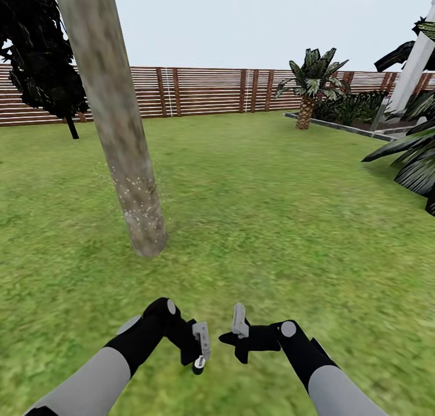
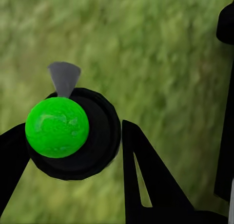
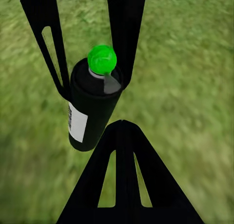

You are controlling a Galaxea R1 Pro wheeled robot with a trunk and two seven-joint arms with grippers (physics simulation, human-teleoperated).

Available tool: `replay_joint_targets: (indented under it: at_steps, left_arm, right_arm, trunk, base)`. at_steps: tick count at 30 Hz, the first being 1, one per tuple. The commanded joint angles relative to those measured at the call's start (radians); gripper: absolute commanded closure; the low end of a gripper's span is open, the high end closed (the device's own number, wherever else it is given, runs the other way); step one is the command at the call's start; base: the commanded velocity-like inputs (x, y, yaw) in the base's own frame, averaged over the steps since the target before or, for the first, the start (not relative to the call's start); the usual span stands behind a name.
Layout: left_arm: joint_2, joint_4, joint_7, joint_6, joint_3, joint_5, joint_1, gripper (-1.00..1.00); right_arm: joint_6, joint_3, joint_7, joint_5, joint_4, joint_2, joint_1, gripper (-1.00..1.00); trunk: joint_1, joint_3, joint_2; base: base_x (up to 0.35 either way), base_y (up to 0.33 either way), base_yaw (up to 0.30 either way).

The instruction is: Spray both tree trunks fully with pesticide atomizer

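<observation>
Black fingers of the right claw (image 3: 122,124) lie pressed together in a single wedge in the right wrist view, closed on nothing. Just past their tips, the left claw (image 3: 92,87) pinches the pesticide atomizer (image 3: 90,112) by its upper body, one finger on each side. The bottle is black with a white label, a grey head and a bright green round spot on top. The print on the label is too blurred to read.

The left wrist view looks straight down on the green spot, so the bottle's body and label are hidden beneath it. The claw's two fingers (image 2: 146,175) are cut off by the frame edge. The grass (image 2: 161,48) behind is a blur.

In the head view the arms enter from 7 and 5 o'clock. The left claw (image 1: 196,349) and right claw (image 1: 228,339) sit close together, tips facing each other. The atomizer is almost wholly masked there by the left claw, so I cannot make out its outline.

At 10 o'clock a leaning tree trunk (image 1: 121,132) rises out of the frame, its crown cut off. Pale pesticide (image 1: 138,192) specks dot its lower part, and how far round they reach cannot be seen. Dark foliage (image 1: 36,60) lies beyond at 10 o'clock, partly behind the trunk. A slatted fence (image 1: 199,90) runs across at 12. A small palm (image 1: 311,90) stands at 1 o'clock. Dark leaves (image 1: 411,156) are clipped by the edge at 3.
</observation>
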Motion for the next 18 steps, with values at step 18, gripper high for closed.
replay_joint_targets:
  at_steps: [18]
  left_arm:
    - [-0.036, 0.0, -0.001, -0.001, 0.0, -0.006, 0.0, 1.0]
  right_arm:
    - [0.0, 0.0, 0.0, 0.0, 0.0, 0.012, 0.0, 1.0]
  trunk:
    - [0.0, 0.0, 0.0]
  base:
    - [0.0, 0.0, 0.0]
